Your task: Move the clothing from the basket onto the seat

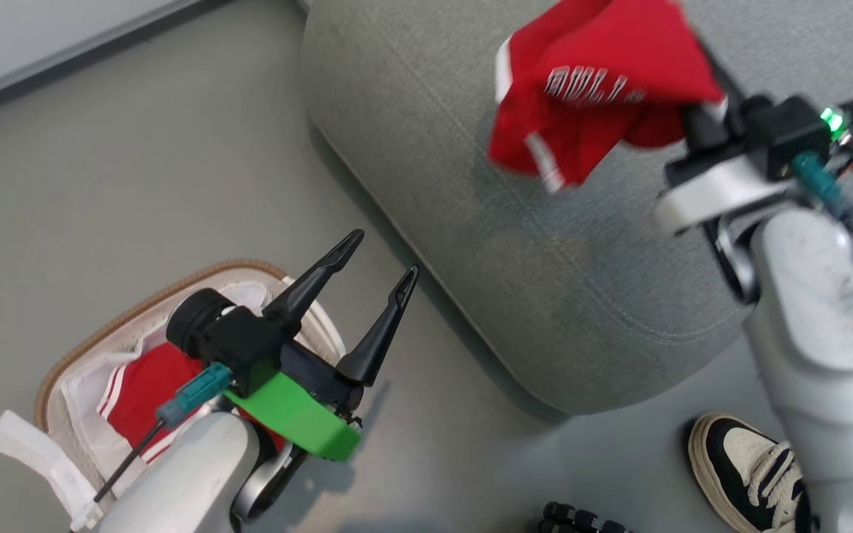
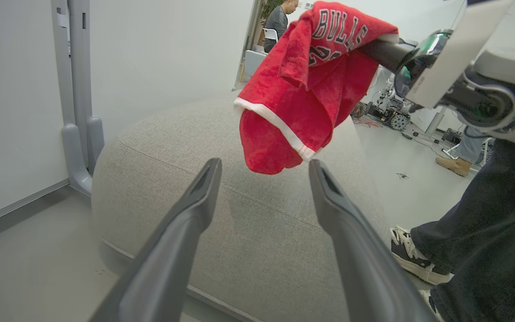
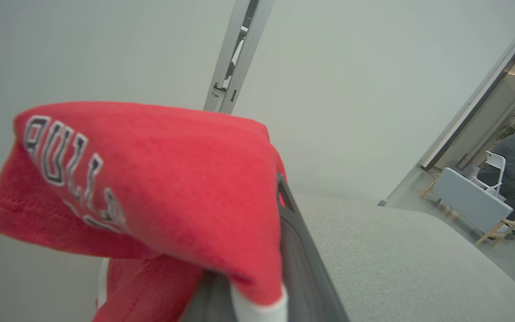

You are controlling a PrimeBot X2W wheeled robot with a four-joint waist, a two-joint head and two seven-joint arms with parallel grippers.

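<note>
Where the right claw (image 1: 699, 104) reaches over the seat (image 1: 471, 222), its two dark fingers are pressed nearly together on a fold of the lettered red garment (image 1: 597, 81), which drapes over them and hides the fingertips; the cloth bunches on top of the fingers and hangs down to the robot's left of them, with white trim along its lower edge and white lettering turned up toward the head camera. Seen from the left wrist, this garment dangles in front of the grey cushion, its lowest fold appearing between and just above the tips of the left claw (image 1: 383, 255); whether it brushes the fabric cannot be told. The left claw stands wide open and holds nothing, fingers pointing toward the seat, poised above the near rim of the basket (image 1: 197, 275) on the floor (image 1: 138, 163). Within the basket lies the second red garment (image 1: 149, 385), white-striped, resting on a white liner sheet (image 1: 86, 392) beneath the left claw's wrist. A person's shoe (image 1: 737, 459) rests on the floor beside the seat's rounded corner
</note>
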